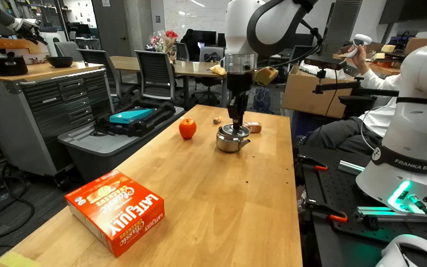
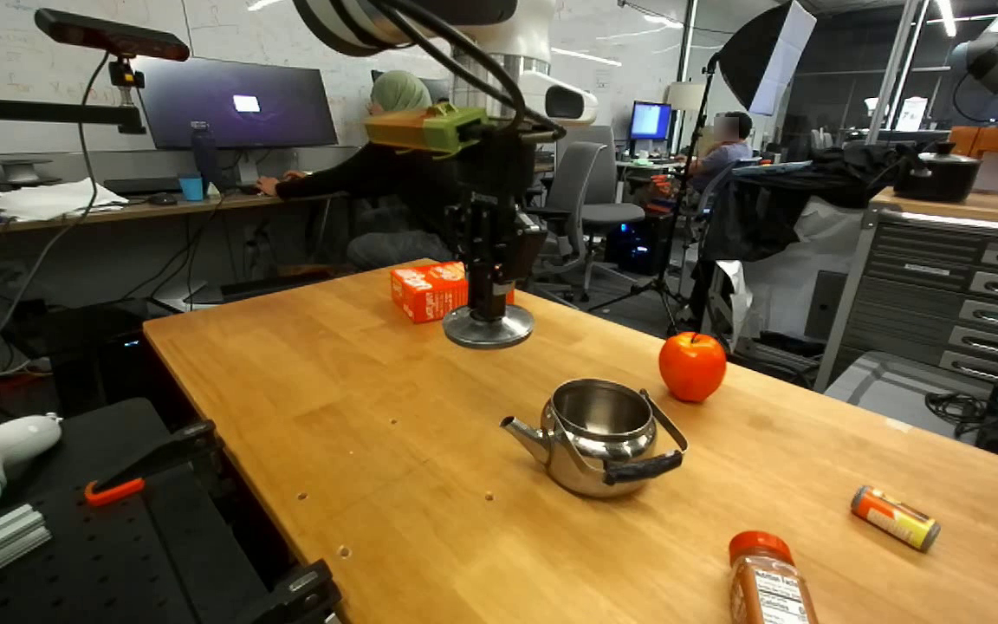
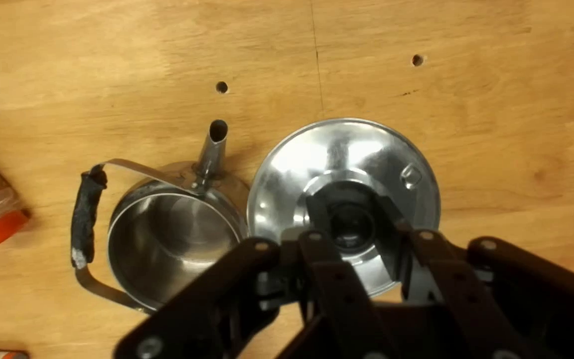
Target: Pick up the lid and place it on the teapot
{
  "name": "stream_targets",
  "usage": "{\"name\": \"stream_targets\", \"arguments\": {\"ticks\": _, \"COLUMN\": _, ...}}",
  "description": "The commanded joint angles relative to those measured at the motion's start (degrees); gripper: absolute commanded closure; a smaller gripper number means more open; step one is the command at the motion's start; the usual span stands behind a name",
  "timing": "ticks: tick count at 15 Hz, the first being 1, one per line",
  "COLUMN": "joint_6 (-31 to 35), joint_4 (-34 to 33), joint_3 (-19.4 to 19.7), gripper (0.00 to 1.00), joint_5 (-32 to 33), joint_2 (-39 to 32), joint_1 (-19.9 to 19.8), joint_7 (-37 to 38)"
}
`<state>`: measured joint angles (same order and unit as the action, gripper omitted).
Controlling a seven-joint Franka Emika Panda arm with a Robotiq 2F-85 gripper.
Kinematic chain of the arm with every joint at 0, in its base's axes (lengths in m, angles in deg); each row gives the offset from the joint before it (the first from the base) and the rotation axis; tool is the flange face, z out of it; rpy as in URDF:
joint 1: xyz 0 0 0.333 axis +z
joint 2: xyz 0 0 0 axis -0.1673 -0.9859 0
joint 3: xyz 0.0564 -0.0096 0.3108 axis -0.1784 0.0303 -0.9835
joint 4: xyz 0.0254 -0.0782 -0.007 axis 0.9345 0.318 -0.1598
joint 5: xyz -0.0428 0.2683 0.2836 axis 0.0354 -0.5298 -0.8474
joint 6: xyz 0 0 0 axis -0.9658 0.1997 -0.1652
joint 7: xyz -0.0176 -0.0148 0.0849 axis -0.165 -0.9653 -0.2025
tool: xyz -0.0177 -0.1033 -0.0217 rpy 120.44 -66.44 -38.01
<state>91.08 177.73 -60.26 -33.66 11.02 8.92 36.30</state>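
Note:
The lid (image 2: 489, 336) is a round silver metal disc, held level above the table in an exterior view. In the wrist view it (image 3: 339, 154) lies right of the open teapot (image 3: 172, 244), slightly overlapping its edge. The teapot (image 2: 599, 468) is shiny steel and upright, with its spout out and its dark handle folded down to the side. My gripper (image 2: 489, 308) is shut on the lid's centre knob; the fingers (image 3: 349, 214) mostly hide the knob. In an exterior view the lid (image 1: 228, 129) appears across the mouth of the teapot (image 1: 228, 144) along that line of sight.
A red apple-like fruit (image 2: 692, 367) stands beside the teapot. A red-capped bottle (image 2: 772, 589) and a small orange-yellow cylinder (image 2: 896, 518) lie on the table (image 1: 213, 207). An orange cracker box (image 1: 115, 209) lies at the far end from the bottle.

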Motion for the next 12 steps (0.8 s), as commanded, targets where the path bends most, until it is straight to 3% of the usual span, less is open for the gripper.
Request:
{"name": "stream_targets", "arguments": {"ticks": 1, "joint_6": -3.1, "joint_4": -3.5, "joint_3": 0.9, "gripper": 0.93, "joint_5": -3.5, "joint_2": -0.3, "joint_1": -1.3, "joint_7": -1.8}}
{"name": "stream_targets", "arguments": {"ticks": 12, "joint_6": -4.1, "joint_4": -8.0, "joint_3": 3.6, "gripper": 0.93, "joint_5": -5.1, "joint_2": -3.9, "joint_1": -4.4, "joint_7": -0.1}}
